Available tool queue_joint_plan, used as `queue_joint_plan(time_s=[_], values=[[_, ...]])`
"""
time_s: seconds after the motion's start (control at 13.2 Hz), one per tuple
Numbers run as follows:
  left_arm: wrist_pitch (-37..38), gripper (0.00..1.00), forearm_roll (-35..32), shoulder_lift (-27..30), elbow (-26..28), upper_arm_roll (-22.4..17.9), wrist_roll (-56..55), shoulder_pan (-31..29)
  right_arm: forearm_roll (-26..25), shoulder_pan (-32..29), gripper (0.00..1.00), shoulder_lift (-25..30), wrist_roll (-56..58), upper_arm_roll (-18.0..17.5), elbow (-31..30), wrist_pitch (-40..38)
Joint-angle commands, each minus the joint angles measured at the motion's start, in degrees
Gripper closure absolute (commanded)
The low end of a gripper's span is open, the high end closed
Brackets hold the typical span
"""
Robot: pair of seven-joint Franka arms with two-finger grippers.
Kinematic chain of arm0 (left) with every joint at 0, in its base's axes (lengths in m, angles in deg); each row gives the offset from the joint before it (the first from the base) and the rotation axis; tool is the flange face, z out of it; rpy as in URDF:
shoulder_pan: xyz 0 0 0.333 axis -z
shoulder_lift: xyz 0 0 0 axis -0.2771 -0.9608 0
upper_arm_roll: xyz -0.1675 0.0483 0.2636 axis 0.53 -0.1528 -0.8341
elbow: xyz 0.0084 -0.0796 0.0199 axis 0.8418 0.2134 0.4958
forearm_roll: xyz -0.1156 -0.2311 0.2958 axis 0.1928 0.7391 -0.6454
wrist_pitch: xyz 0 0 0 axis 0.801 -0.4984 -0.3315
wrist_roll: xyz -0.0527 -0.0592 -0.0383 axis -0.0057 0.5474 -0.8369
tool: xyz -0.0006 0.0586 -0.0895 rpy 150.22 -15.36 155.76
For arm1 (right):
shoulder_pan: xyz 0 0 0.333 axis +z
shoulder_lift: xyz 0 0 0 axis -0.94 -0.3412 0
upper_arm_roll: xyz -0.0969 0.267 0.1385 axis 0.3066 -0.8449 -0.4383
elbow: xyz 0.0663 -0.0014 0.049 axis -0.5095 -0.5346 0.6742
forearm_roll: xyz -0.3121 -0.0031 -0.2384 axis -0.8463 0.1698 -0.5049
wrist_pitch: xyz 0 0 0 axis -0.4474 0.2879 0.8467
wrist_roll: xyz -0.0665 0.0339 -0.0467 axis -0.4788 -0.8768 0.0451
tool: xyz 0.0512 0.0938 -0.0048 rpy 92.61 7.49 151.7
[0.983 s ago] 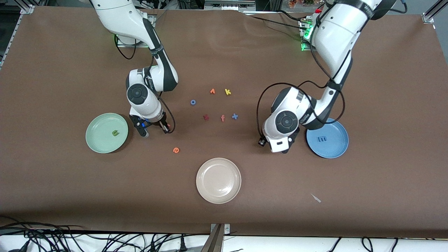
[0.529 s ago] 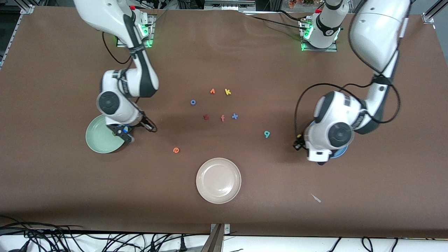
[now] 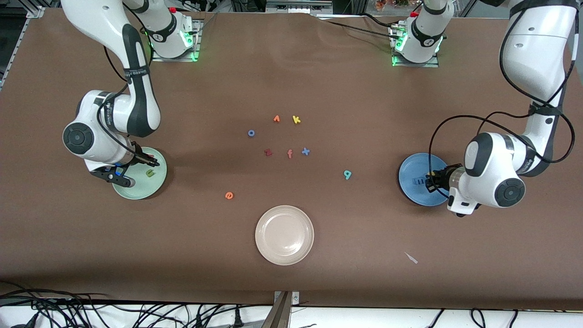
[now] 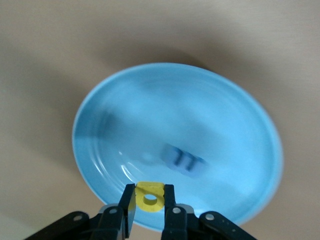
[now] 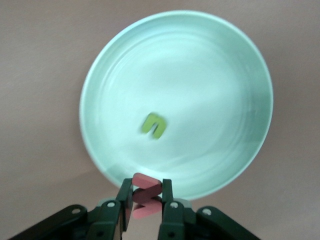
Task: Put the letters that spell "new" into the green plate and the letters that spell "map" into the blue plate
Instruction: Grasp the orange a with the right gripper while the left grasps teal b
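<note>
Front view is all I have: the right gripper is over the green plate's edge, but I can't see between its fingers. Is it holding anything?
Observer: Yes. The right wrist view shows the right gripper shut on the salmon-red w, above the rim of the green plate.
Operator: And the other arm?
Observer: The left gripper is shut on the yellow a, over the blue plate.

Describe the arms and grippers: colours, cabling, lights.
Both arms are glossy white with dark grey joint bands and round dark caps; loose black cables loop along the forearms. Green lights glow at both bases. The left gripper and right gripper have black fingers on black bodies with small screws.
</note>
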Motion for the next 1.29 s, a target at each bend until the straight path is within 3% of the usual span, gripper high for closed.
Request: queue_joint_plan(time_s=[0.0, 0.08, 0.15, 0.38, 0.53, 0.91, 1.21], values=[[-0.2, 0.8, -1.1, -1.6, -0.2, 0.8, 3.7, -1.6, 0.4, -1.2, 0.34, -3.8, 0.8, 0.1, 1.9, 2.4], [-0.2, 0.22, -1.1, -1.5, -0.2, 0.8, 3.8, -1.6, 0.6, -1.7, 0.0, -3.7, 1.5, 0.1, 3.6, 1.4], [0.0, 0.0, -1.1, -1.4, -0.4, 0.8, 3.8, -1.6, 0.6, -1.9, 0.0, -3.5, 1.5, 0.1, 5.6, -2.4], [1.4, 0.0, -1.2, 1.3, -1.1, 1.1, 5.1, -1.7, 0.8, -2.3, 0.0, -3.6, 0.5, 0.1, 13.6, -13.1], [3.4, 0.0, -0.5, 4.9, -1.3, 1.7, 11.7, -1.2, 2.2, -1.8, 0.0, -3.7, -1.0, -0.3, 14.6, -13.1], [3.7, 0.0, -1.5, 7.9, -1.3, 11.8, 24.7, -1.0, 8.5, -1.6, 0.0, -4.5, -3.9, -4.9, 19.4, -12.8], [-1.9, 0.0, -1.6, 6.3, -0.3, 12.4, 31.5, 4.9, 8.7, -1.7, 0.0, -8.9, -10.2, -9.4, 25.3, -11.3]])
